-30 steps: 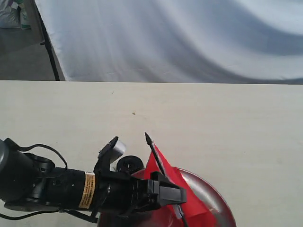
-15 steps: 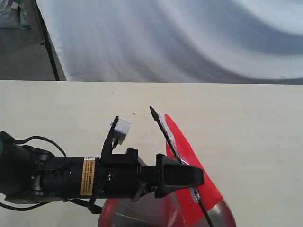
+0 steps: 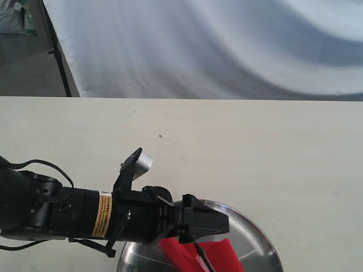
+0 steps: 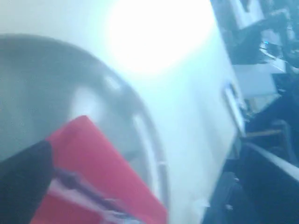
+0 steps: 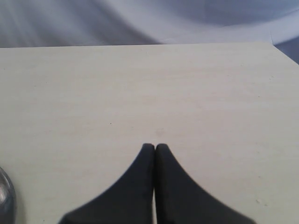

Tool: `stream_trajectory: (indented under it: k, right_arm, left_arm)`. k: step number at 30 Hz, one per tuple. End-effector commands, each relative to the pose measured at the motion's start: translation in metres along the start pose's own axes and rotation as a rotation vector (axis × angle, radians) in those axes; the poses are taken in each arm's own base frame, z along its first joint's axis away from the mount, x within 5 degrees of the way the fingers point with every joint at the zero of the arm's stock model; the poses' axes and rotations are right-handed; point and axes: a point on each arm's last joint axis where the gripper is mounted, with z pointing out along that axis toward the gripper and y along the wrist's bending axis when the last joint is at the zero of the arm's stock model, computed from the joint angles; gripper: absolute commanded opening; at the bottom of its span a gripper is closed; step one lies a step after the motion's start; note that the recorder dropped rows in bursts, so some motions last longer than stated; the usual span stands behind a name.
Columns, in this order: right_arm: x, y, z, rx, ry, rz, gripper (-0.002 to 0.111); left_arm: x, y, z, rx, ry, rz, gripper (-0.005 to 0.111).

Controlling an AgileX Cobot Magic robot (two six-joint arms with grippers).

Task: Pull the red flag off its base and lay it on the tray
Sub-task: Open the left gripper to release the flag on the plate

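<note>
Exterior view: left gripper (image 3: 218, 226) over the tray (image 3: 255, 238), flag (image 3: 224, 256) at its tips — grip unclear; right wrist view: fingers pressed together.

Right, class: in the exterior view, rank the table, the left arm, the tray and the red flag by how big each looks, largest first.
1. table
2. left arm, enlarged by nearness to the camera
3. tray, partly hidden and cut off by the frame
4. red flag, only partly in frame
</note>
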Motion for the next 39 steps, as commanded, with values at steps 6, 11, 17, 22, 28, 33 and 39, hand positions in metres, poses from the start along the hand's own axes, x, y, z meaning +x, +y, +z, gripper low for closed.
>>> stream_trajectory:
  k: [6,11,17,22,28,33,39]
  right_arm:
    - [-0.001,0.000,-0.001,0.004,-0.004,-0.005,0.000]
    - [-0.001,0.000,-0.001,0.004,-0.004,-0.005,0.000]
    - [-0.001,0.000,-0.001,0.004,-0.004,-0.005,0.000]
    - [-0.001,0.000,-0.001,0.004,-0.004,-0.005,0.000]
    - [-0.001,0.000,-0.001,0.004,-0.004,-0.005,0.000]
    - [-0.001,0.000,-0.001,0.004,-0.004,-0.005,0.000]
    - [-0.001,0.000,-0.001,0.004,-0.004,-0.005,0.000]
  left_arm:
    - [-0.011,-0.029,-0.012,0.110,-0.053,0.162,0.103]
    - [-0.010,-0.043,-0.015,0.241,-0.053,0.212,0.103]
    - [0.000,-0.048,-0.017,0.306,0.053,0.195,0.103]
    - [0.016,-0.046,-0.019,0.299,0.241,0.154,0.103]
    - [0.020,-0.040,-0.019,0.236,0.289,0.166,0.103]
    - [0.018,-0.033,-0.017,0.157,0.271,0.181,0.103]
    - [-0.011,-0.036,-0.016,0.000,0.170,0.255,0.091]
